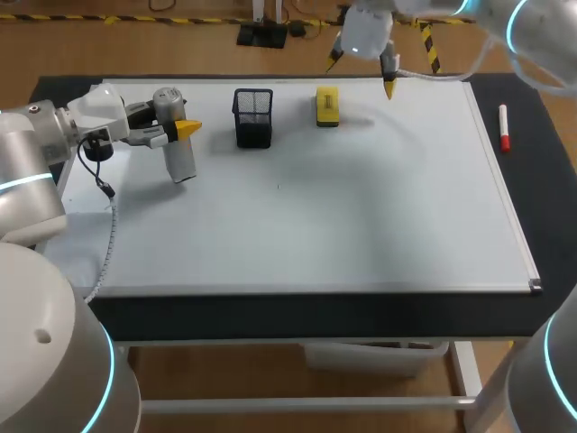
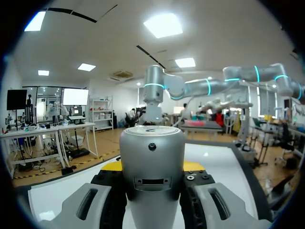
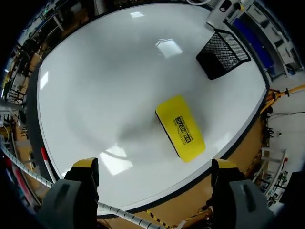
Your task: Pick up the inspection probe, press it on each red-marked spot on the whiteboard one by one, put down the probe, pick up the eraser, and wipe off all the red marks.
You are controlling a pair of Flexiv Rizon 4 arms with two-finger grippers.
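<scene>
The inspection probe (image 1: 179, 155), a silver-grey cylinder, hangs over the left part of the whiteboard (image 1: 361, 207), and my left gripper (image 1: 185, 131) is shut on it. In the left wrist view the probe (image 2: 151, 157) fills the gap between the two fingers (image 2: 102, 200). The yellow eraser (image 1: 327, 105) lies flat near the whiteboard's far edge. My right gripper (image 1: 361, 74) hovers just above and to the right of it, open and empty. In the right wrist view the eraser (image 3: 180, 127) lies ahead of the spread fingertips (image 3: 86, 168). I see no red marks on the board.
A black mesh holder (image 1: 253, 117) stands upright left of the eraser, between it and the probe; the right wrist view shows the mesh holder (image 3: 222, 58) too. A red marker (image 1: 504, 128) lies on the dark table right of the board. A cable (image 1: 110, 236) runs along the board's left edge.
</scene>
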